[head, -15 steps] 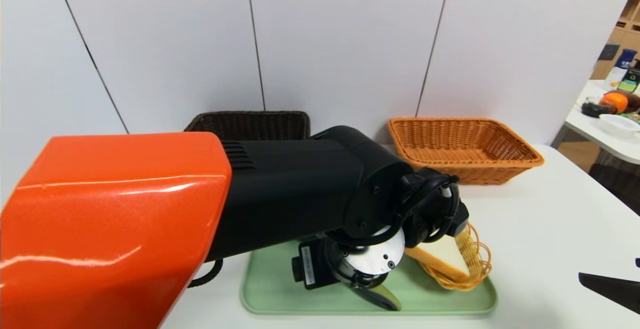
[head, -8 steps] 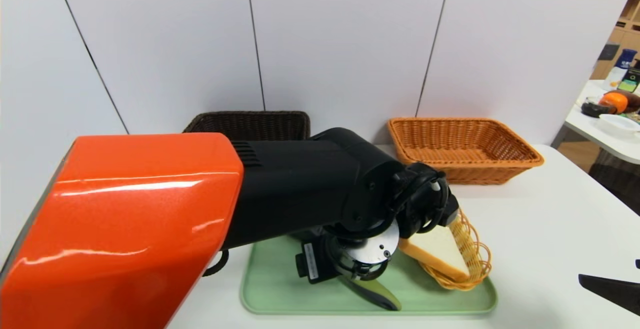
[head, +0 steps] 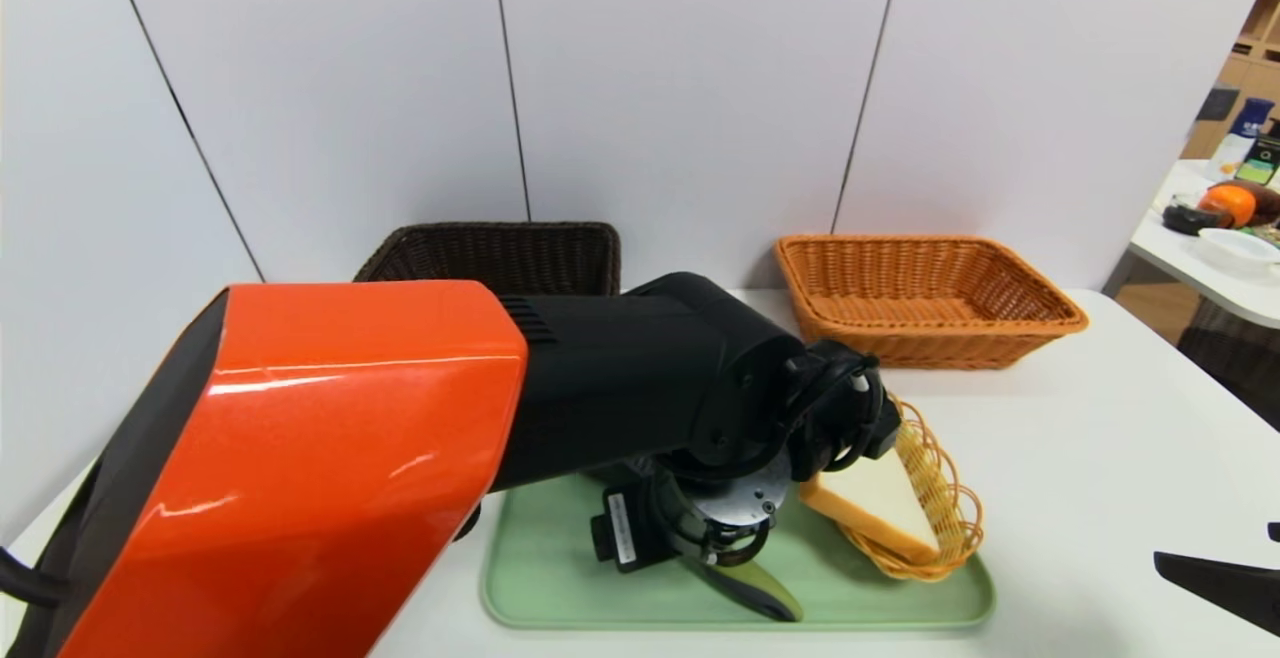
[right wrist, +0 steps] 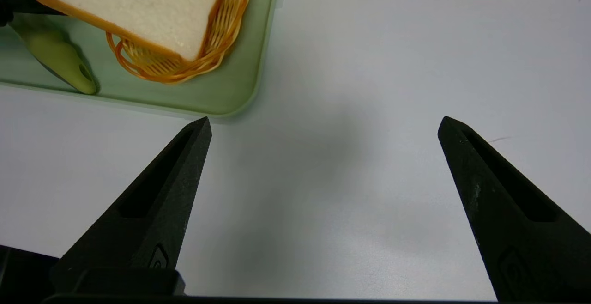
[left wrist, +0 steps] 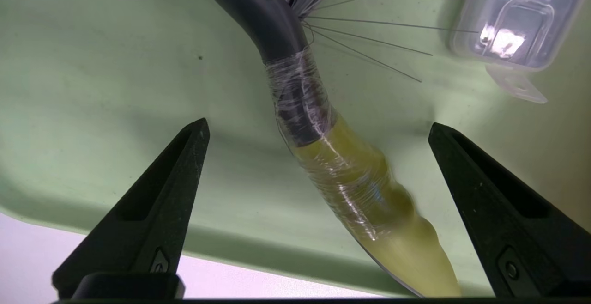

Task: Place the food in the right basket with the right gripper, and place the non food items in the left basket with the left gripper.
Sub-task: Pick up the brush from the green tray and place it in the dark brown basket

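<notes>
White table against a plain panelled wall, with a green tray (head: 540,578) up front. Going left to right: the dark brown basket (head: 500,250) sits at the back, and the left gripper (left wrist: 318,130) hangs over the tray, jaws wide on either side of the brush (left wrist: 341,174), probably lining up to grab its handle. The clear case (left wrist: 517,22) lies just beside the brush. The bread (head: 875,503) leans in a little yellow wicker dish (head: 940,508), maybe so it's easy to pinch. The orange basket (head: 930,298) sits back right. The right gripper (right wrist: 323,128) waits, spread wide, over bare table.

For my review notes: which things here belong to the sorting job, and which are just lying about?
Job: bread slice, brush, clear case, brown basket, orange basket, open left gripper, open right gripper.
Lying about: small wicker dish, green tray.
</notes>
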`<move>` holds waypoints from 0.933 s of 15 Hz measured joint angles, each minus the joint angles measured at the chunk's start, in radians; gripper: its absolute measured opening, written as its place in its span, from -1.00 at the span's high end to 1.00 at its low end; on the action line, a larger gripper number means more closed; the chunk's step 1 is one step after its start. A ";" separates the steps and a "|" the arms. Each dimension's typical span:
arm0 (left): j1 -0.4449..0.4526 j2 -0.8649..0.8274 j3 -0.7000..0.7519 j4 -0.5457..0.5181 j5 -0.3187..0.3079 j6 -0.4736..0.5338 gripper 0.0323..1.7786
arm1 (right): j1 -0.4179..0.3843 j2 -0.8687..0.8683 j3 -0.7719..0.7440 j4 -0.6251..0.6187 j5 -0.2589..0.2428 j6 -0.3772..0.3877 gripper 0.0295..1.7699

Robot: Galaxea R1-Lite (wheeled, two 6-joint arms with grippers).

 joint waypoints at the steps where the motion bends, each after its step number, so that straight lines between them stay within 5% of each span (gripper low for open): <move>1: 0.000 0.002 0.000 0.000 0.000 0.000 -0.90 | 0.000 0.001 0.001 0.000 0.000 0.000 -0.92; 14: -0.001 0.001 0.000 0.007 0.001 -0.042 -0.90 | 0.000 0.010 0.001 -0.001 0.009 0.000 -0.92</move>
